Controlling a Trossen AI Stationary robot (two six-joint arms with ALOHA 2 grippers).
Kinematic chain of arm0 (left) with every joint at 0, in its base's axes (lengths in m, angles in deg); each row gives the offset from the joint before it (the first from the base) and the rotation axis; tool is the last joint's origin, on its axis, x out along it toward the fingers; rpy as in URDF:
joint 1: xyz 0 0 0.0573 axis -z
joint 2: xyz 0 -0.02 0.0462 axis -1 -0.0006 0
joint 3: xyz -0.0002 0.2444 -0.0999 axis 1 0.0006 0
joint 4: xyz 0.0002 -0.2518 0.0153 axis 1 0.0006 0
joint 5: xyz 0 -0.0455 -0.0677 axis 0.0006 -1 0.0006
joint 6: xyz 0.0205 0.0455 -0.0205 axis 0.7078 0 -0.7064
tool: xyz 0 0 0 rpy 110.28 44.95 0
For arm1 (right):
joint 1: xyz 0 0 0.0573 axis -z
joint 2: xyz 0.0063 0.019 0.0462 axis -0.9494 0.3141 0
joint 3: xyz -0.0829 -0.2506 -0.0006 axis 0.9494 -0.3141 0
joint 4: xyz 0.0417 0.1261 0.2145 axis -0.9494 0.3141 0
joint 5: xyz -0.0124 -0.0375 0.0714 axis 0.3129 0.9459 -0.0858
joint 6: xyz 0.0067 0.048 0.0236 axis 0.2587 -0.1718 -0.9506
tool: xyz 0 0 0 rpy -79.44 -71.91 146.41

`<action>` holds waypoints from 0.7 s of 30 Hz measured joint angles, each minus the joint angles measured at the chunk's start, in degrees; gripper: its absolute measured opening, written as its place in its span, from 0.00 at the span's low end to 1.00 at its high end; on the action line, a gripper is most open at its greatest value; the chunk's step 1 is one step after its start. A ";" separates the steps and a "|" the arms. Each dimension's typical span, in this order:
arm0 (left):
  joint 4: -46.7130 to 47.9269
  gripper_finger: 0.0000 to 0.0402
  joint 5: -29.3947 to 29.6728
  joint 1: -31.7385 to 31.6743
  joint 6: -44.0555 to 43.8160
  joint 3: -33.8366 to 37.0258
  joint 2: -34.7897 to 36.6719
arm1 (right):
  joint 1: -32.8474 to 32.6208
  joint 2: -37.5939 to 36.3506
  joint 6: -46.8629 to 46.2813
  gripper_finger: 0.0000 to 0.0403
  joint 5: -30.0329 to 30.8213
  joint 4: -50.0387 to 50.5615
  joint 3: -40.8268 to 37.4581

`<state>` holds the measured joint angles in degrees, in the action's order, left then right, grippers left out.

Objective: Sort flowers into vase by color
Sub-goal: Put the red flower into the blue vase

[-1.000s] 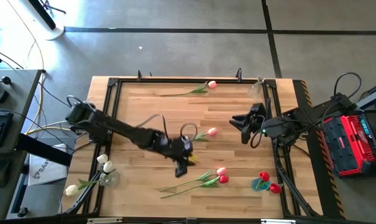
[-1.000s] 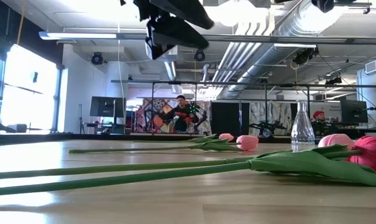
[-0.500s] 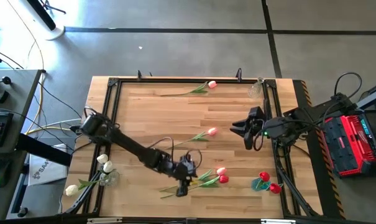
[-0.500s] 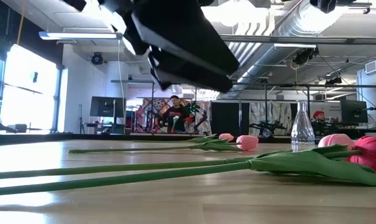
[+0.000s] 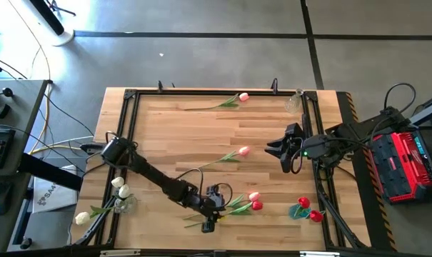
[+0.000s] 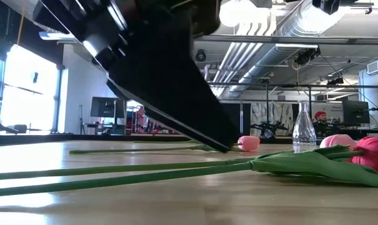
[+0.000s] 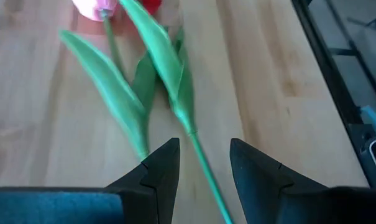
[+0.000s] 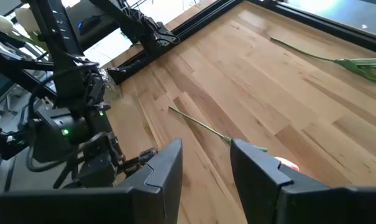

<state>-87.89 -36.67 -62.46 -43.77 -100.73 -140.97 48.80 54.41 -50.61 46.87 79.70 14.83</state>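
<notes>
Two tulips lie side by side near the table's front edge, one pink (image 5: 253, 196) and one red (image 5: 258, 205), their stems running left. My left gripper (image 7: 203, 165) is open and low over these stems. Its fingers stand on either side of one green stem (image 7: 197, 146), and I cannot tell whether they touch it. Another pink tulip (image 5: 243, 151) lies mid-table, and a third (image 5: 243, 96) lies at the far edge. My right gripper (image 8: 206, 168) hovers open above the table's right side, with nothing between its fingers.
A vase with red flowers (image 5: 302, 208) stands at the near right. A vase with white flowers (image 5: 121, 191) stands at the near left, with one white head (image 5: 82, 218) hanging outward. An empty clear vase (image 5: 294, 103) stands at the far right. A black frame (image 5: 130, 96) rims the table.
My left gripper has gone down and toward the table's near edge, from mid-table to the stems of the pink and red tulips. It now fills much of the low view, with its tip close to the tabletop. No flower has moved.
</notes>
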 joint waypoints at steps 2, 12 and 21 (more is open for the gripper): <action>-0.01 0.32 -0.57 -0.02 0.01 -0.01 -0.74 | 0.00 0.02 -0.44 0.31 -0.20 0.26 0.00; 0.84 0.30 0.13 0.05 0.64 -0.01 -1.73 | 0.00 0.00 -1.38 0.31 -0.38 1.75 0.00; 1.20 0.16 -0.05 0.25 1.75 -0.05 -2.19 | 0.00 0.00 -2.06 0.31 -0.38 2.21 0.00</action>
<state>-86.69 -36.72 -62.21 -42.02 -100.79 -143.16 48.80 54.41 -52.68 46.49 81.91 14.83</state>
